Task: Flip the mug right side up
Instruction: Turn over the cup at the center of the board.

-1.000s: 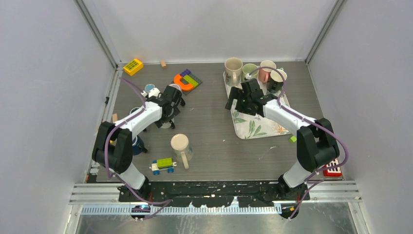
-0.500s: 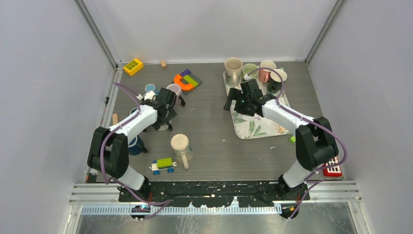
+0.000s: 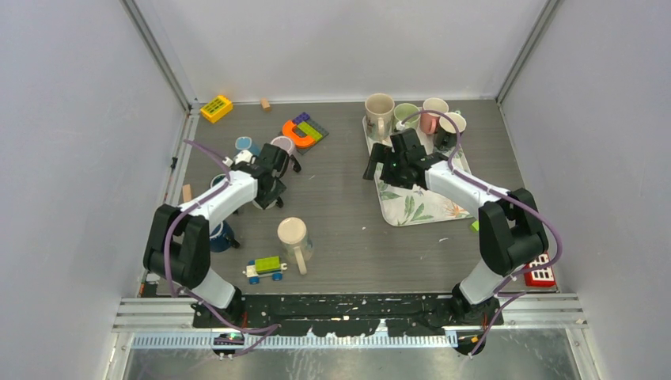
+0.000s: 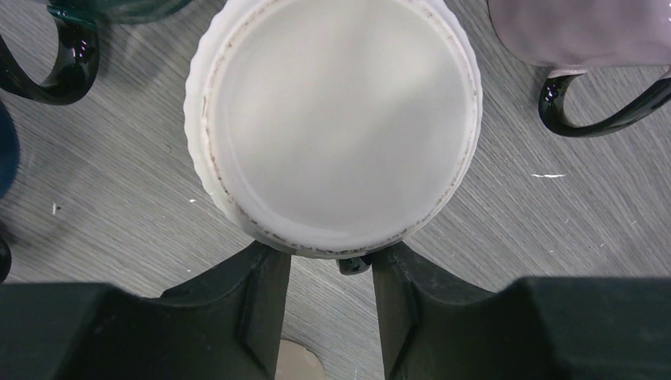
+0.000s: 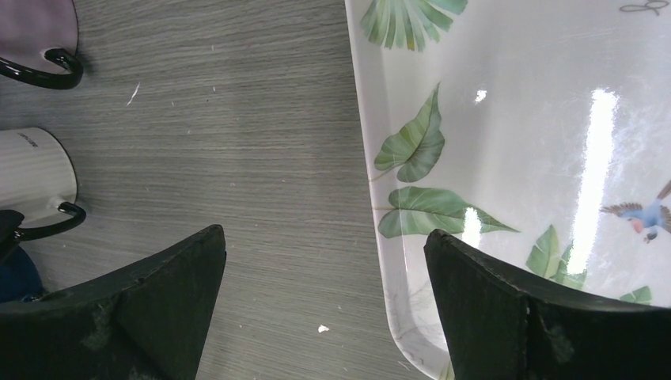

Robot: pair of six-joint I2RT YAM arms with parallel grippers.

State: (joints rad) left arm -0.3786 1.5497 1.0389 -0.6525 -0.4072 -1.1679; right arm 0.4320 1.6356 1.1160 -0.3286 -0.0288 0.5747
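A white ribbed mug (image 4: 336,119) with a black handle (image 4: 354,266) stands upside down on the table, its flat base facing the left wrist camera. My left gripper (image 4: 331,261) is open, with its fingers either side of the handle and close against the mug's wall. In the top view the left gripper (image 3: 267,190) covers this mug. The mug also shows at the left edge of the right wrist view (image 5: 32,170). My right gripper (image 5: 323,237) is open and empty, low over the table beside the tray's left edge, and also shows in the top view (image 3: 380,168).
A purple mug (image 4: 578,32), a teal mug (image 4: 119,6) and a dark blue mug (image 3: 221,236) stand close around the white one. A beige mug (image 3: 293,236) and a toy car (image 3: 265,269) are nearer the front. The leaf-print tray (image 3: 419,207) holds several mugs at its back. Toy bricks (image 3: 303,131) lie behind.
My left gripper has shifted a little left and settled over the white mug. The right arm has hardly moved.
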